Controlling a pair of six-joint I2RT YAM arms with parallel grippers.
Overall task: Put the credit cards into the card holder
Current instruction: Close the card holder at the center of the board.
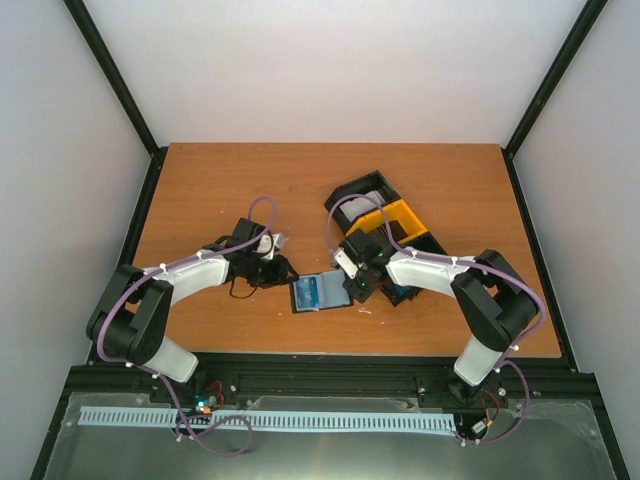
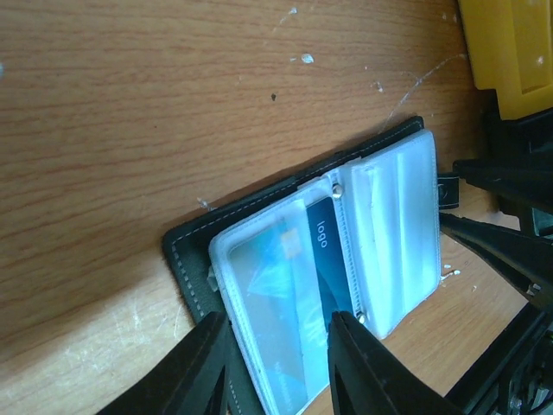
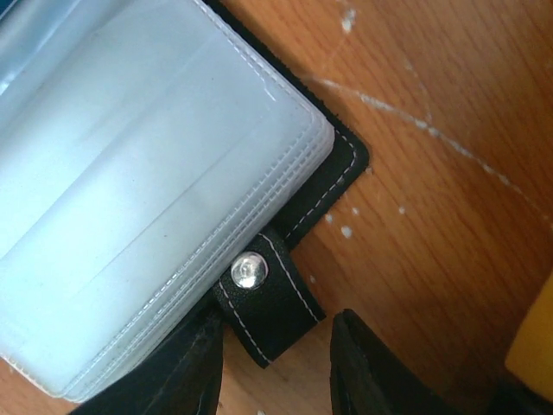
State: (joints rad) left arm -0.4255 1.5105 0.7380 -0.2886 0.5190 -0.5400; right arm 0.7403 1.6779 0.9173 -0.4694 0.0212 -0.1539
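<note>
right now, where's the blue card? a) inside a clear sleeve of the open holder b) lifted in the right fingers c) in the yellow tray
A: the blue card shows through a clear sleeve of the open card holder.

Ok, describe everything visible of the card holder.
The card holder lies open flat on the wooden table between both arms. Black stitched cover, leather-like, holding stacked clear plastic sleeves; one sleeve shows a blue credit card. A clasp tab with a metal snap juts from one edge, between the open jaws of the right gripper.
</note>
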